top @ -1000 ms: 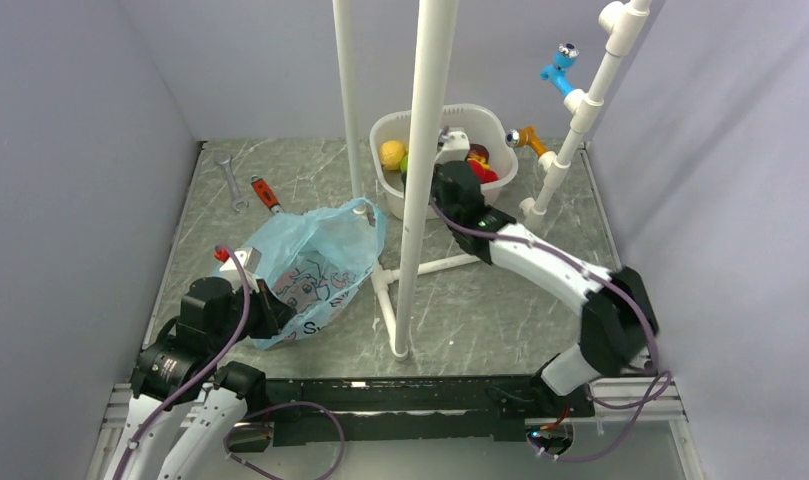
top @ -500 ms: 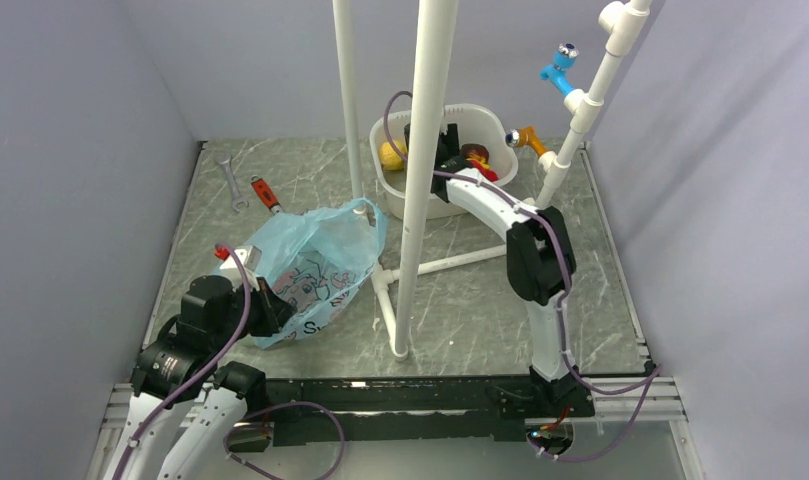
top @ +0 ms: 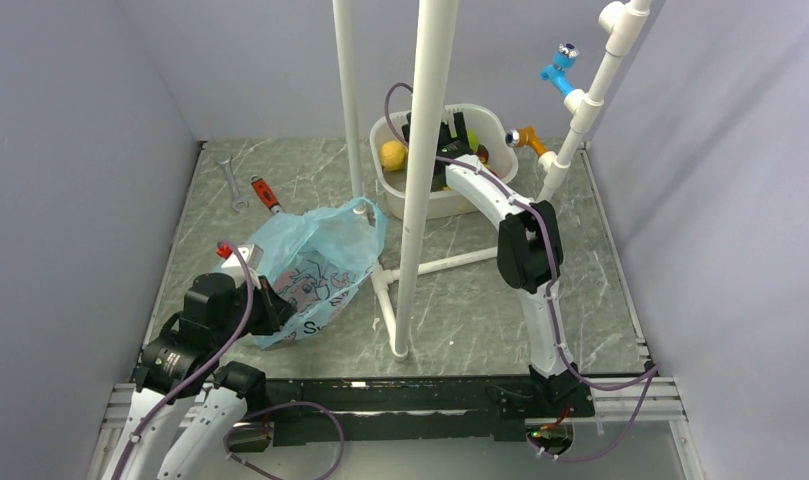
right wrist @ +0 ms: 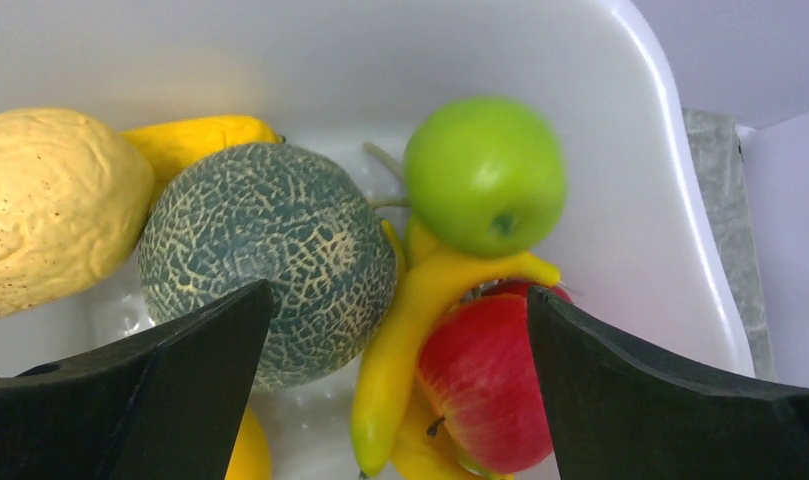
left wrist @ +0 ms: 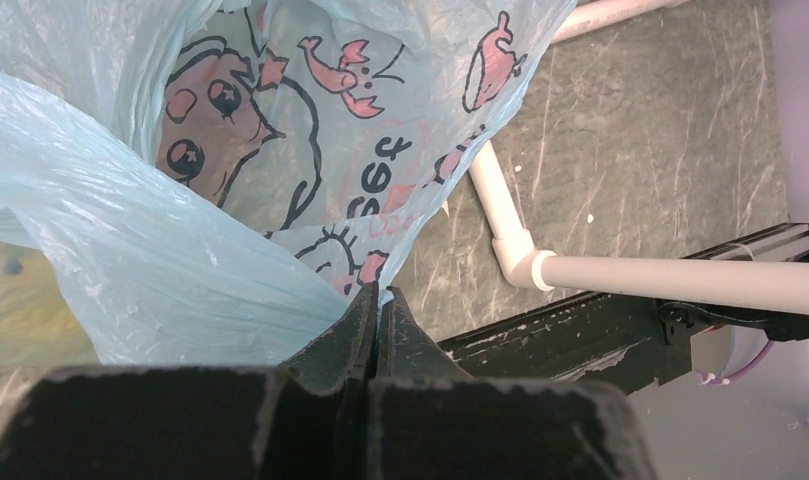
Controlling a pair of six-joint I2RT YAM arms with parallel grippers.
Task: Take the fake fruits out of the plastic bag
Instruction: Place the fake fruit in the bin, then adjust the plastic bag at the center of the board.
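Catches the right gripper (right wrist: pixel 398 295) spread wide, holding nothing, above the fake fruits (top: pixel 392 153) inside the white tub (right wrist: pixel 670 200).
Shows a netted green melon (right wrist: pixel 265 255), green apple (right wrist: pixel 485 175), red apple (right wrist: pixel 475 395), yellow banana (right wrist: pixel 405 340) and pale lemon (right wrist: pixel 50 205) heaped in that tub, with the banana against the red apple. Puts the left gripper (left wrist: pixel 378 310) well off to the tub's near left, clenched on an edge of the light blue plastic bag (left wrist: pixel 180 270), spread on the marbled table (top: pixel 460 300) on that same side of the tub.
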